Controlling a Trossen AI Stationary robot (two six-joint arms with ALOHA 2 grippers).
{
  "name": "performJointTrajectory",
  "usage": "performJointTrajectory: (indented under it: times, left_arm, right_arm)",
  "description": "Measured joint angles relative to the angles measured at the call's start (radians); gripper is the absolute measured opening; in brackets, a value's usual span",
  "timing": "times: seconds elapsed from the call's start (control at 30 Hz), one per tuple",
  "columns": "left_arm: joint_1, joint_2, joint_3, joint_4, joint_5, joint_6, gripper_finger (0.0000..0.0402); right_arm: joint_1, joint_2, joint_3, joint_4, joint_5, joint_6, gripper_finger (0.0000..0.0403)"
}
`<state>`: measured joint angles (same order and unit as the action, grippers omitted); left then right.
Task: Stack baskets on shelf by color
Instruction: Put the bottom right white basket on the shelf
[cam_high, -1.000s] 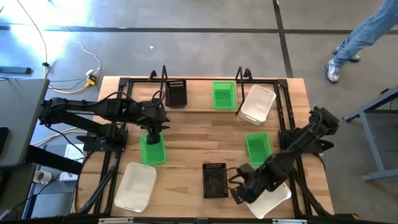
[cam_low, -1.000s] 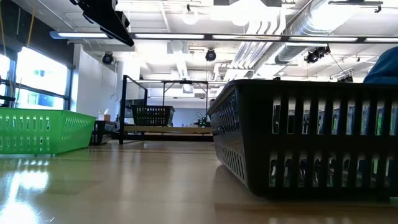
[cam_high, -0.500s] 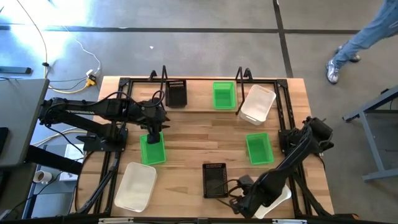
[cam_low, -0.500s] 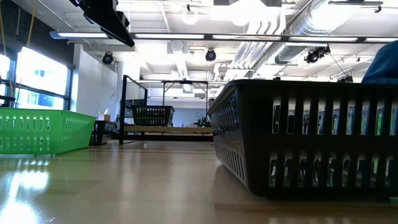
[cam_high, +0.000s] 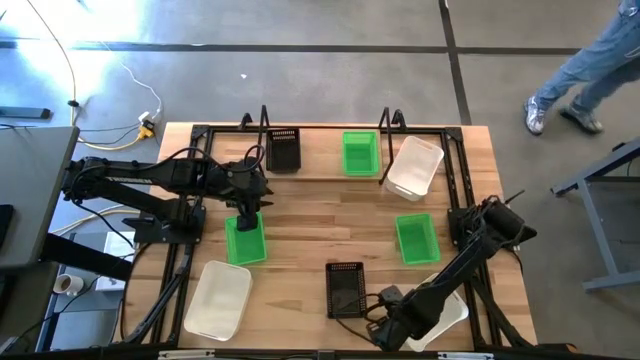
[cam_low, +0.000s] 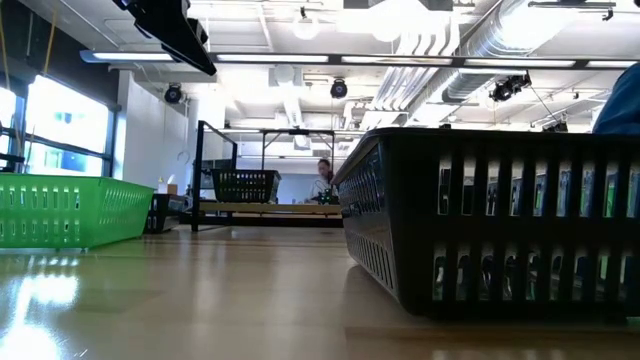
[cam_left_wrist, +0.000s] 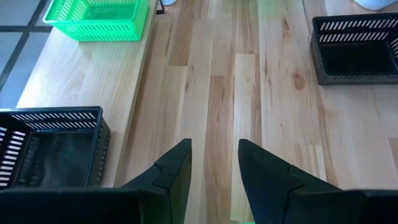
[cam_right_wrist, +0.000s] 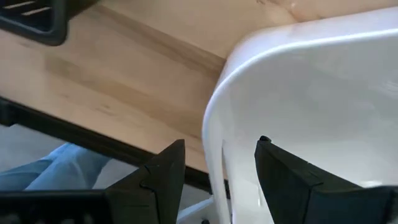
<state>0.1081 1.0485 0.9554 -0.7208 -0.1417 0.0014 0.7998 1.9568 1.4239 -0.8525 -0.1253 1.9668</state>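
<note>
Scene: A two-arm robot sorts baskets by color on a pale plank table (cam_high: 310, 215), with a low black-framed wooden shelf (cam_high: 320, 150) along its far edge.
Right gripper: The right gripper (cam_right_wrist: 219, 163) is low at the table's near edge, fingers parted to either side of the white bin's (cam_right_wrist: 311, 93) near wall, the rim between them; whether they are pressing on it cannot be told.
Left gripper: The left gripper (cam_left_wrist: 214, 163) hangs over a green basket (cam_high: 244, 240) at left, fingers narrowly apart, holding nothing.
Shelf so far: A black basket (cam_high: 284, 150) and a green basket (cam_high: 360, 152) sit on it; a second white bin (cam_high: 413, 166) lies at its right end, skewed.
On the table: Another green basket (cam_high: 414, 238), a black basket (cam_high: 345, 290) and a third white bin (cam_high: 217, 298) wait on the wood.
Risk: The white bin stands by the near edge; a one-wall pinch could let it swing, slip or drop to the floor, judging by its smooth, thin wall.
Second risk: The black basket stands just beside the right arm and could be knocked in the lift.
Materials: White bins are smooth, glossy, translucent, round-cornered; green and black baskets are slotted rigid plastic.
Bystander: A person's legs (cam_high: 585, 70) pass well beyond the table.
</note>
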Motion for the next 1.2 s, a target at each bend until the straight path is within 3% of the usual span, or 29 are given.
performJointTrajectory:
  times: [0.3, 0.6, 0.83, 1.2]
  left_arm:
    - [0.0, 0.0, 0.0, 0.0, 0.0, 0.001, 0.0122]
    - [0.0, 0.0, 0.0, 0.0, 0.0, 0.001, 0.0122]
    - [0.0, 0.0, 0.0, 0.0, 0.0, 0.002, 0.0122]
    - [0.0, 0.0, 0.0, 0.002, 0.0, 0.002, 0.0122]
  right_arm:
    - [0.0, 0.045, 0.0, 0.004, -0.009, 0.016, 0.0155]
    - [0.0, 0.045, 0.002, 0.02, -0.01, 0.013, 0.001]
    - [0.0, 0.046, 0.053, 0.035, -0.012, 0.014, 0.0003]
    - [0.0, 0.045, 0.345, -0.35, 0.073, 0.006, 0.0001]
